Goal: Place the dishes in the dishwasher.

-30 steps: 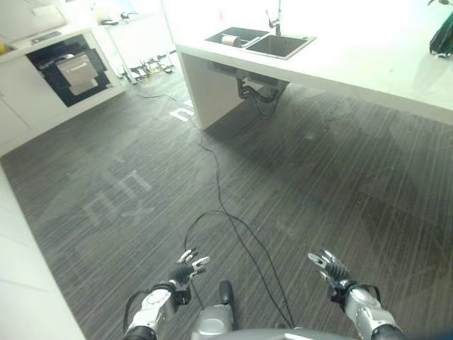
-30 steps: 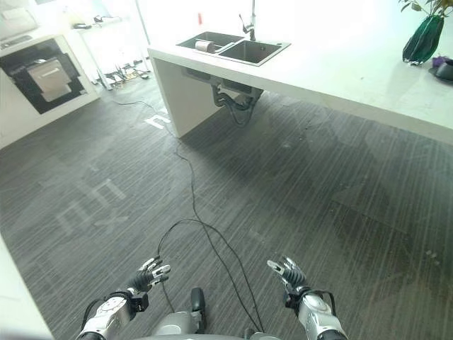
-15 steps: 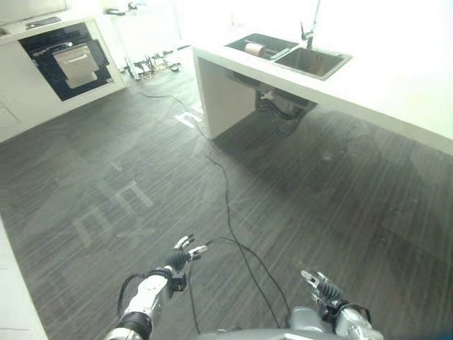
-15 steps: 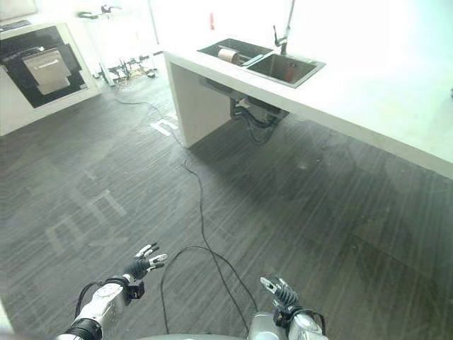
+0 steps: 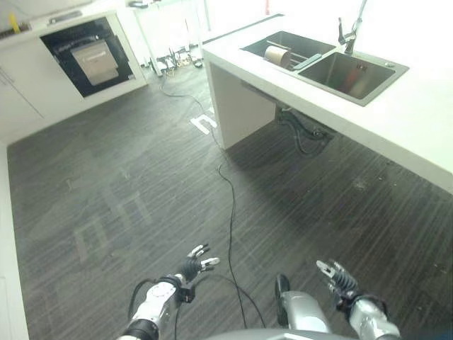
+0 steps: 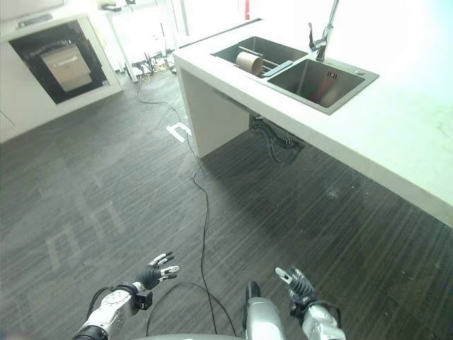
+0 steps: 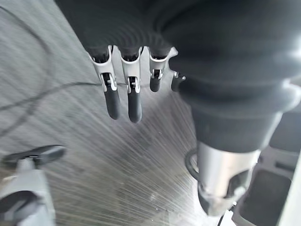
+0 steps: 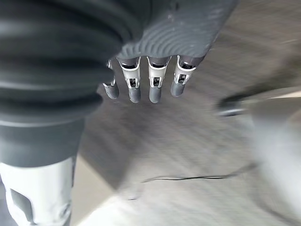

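Far left of the sink, against the wall: closed dishwasher with a pale sheet on its dark front, set in white cabinets. Between dishwasher and sink, dark striped floor with a thin black cable trailing past the counter's end. Low in view, well short of the sink: left hand with fingers straight and released, holding nothing. In the sink's left basin, a brownish cup-like dish lying on its side beside a rack; right basin bare, faucet behind. White counter around the sink. Low right: right hand, fingers loosely extended, empty.
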